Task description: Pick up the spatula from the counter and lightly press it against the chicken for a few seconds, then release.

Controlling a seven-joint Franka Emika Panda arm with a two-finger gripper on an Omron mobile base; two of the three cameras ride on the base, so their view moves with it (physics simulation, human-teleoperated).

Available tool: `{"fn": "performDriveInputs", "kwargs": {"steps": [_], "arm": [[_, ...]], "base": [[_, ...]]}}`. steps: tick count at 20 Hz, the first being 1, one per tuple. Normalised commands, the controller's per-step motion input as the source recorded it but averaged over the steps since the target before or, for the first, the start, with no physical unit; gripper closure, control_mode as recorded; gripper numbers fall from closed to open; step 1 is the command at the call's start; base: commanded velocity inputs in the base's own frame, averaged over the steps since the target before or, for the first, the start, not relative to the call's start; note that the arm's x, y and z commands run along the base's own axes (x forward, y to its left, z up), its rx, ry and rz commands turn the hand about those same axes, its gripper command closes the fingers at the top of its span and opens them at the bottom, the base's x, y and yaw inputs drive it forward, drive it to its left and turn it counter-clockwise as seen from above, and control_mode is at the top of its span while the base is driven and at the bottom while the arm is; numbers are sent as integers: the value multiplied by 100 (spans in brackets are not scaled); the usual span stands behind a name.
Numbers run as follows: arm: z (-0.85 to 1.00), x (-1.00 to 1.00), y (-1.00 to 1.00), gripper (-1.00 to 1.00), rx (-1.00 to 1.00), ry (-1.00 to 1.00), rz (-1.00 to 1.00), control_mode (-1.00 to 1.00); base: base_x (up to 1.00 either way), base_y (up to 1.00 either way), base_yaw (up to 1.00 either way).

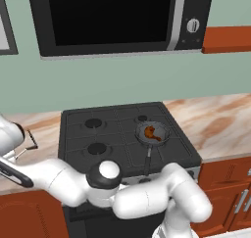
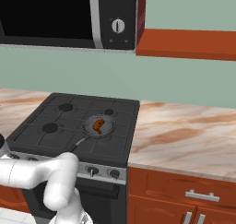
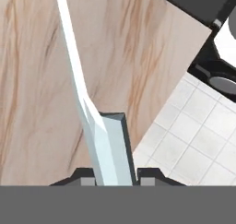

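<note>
Slanting up-left in hand view, spatula point(image 3: 83, 94), handle at gripper point(image 3: 115, 178).

Spatula point(image 3: 110, 144) pale, smooth metal — counter point(image 3: 32, 103) veined marble, polished; stove point(image 1: 73, 144) matt black.

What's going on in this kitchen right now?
A white robot arm is reaching out over the marble counter to the left of the stove for a spatula. Its gripper sits astride the spatula's wider end and looks clamped on it, with the thin end stretching away over the counter. The chicken sits in a small pan on the right side of the stove, not yet pressed.
</note>
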Motion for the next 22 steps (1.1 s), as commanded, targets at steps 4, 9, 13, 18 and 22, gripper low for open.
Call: {"fn": "performDriveInputs", "kwargs": {"steps": [4, 9, 13, 18, 22], "arm": [[64, -48, -19, 100, 1, -9, 0, -100], [60, -41, -29, 100, 8, -6, 3, -100], [37, -49, -44, 100, 11, -13, 9, -100], [7, -60, -44, 100, 1, -26, 15, -100], [6, -61, -57, 100, 0, -27, 20, -100]], "base": [[0, 0, 0], [0, 0, 0], [0, 0, 0], [0, 0, 0], [0, 0, 0]]}}
